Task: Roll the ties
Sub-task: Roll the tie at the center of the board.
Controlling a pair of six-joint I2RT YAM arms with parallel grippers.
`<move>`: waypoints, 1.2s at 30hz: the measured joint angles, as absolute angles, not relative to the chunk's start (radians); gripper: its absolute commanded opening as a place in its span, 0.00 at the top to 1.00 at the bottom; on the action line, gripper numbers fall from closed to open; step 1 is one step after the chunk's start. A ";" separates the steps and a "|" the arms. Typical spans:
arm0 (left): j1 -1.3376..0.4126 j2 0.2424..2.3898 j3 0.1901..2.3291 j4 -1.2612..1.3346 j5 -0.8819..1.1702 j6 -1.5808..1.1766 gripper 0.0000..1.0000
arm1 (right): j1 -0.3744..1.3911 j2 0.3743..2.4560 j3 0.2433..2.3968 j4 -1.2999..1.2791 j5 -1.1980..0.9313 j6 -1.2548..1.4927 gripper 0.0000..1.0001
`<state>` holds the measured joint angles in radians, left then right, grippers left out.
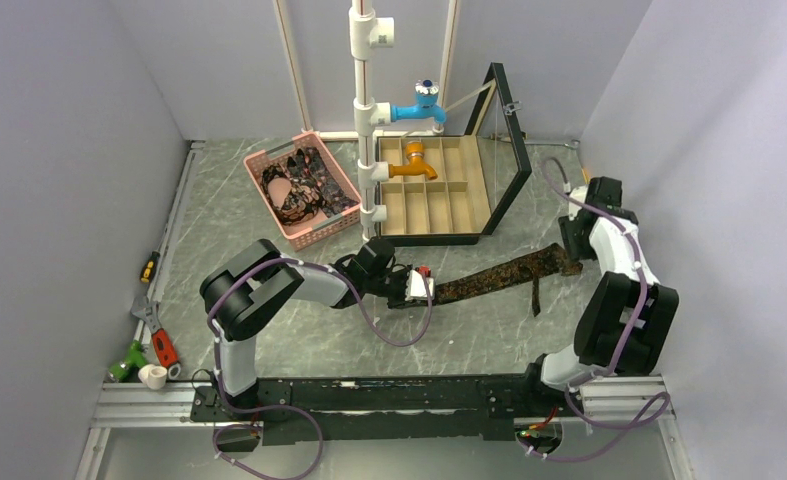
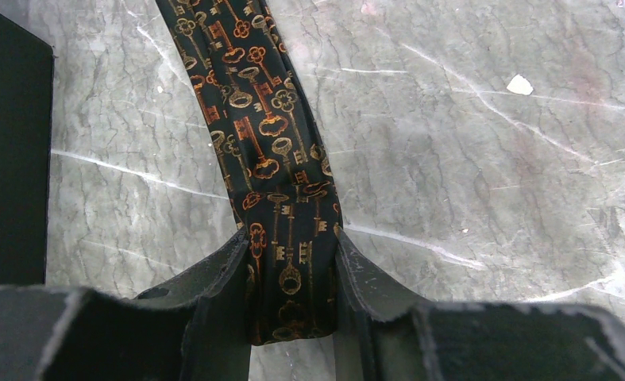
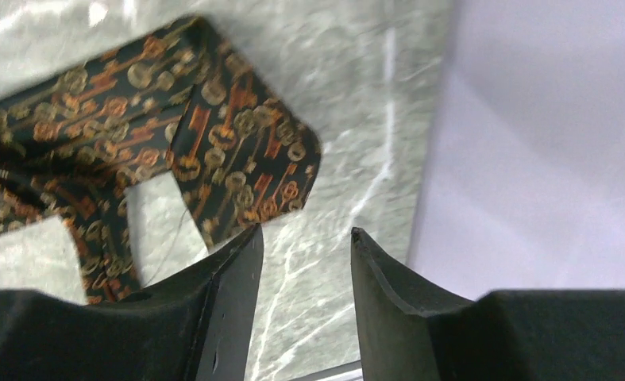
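On grey marbled surface (image 1: 469, 340), top view: long dark necktie with gold and orange key print (image 1: 499, 275) lies stretched between both arms. Left claw (image 1: 427, 289) is at its folded middle, right claw (image 1: 569, 252) at its wide end. Pink plastic mesh basket (image 1: 321, 233) behind left arm holds bundled patterned ties (image 1: 304, 185). Just beside it, tan wooden divided box with black frame (image 1: 449, 205), lid propped open.

Left wrist view: left claw (image 2: 291, 254) clamped on folded middle of necktie (image 2: 261, 135); fabric is pinched between both fingers and runs away flat over surface (image 2: 491, 198).

Right wrist view: right claw (image 3: 305, 238) spread, nothing between fingers. Folded wide end of necktie (image 3: 229, 151) lies just beyond left fingertip on surface (image 3: 356, 95). Whether they touch is unclear.
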<state>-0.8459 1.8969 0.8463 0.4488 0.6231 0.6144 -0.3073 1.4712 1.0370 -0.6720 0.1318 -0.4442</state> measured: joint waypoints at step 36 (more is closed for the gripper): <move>-0.847 1.897 0.850 0.441 0.623 0.614 0.95 | -0.332 1.780 1.137 -1.035 -0.446 -0.133 0.69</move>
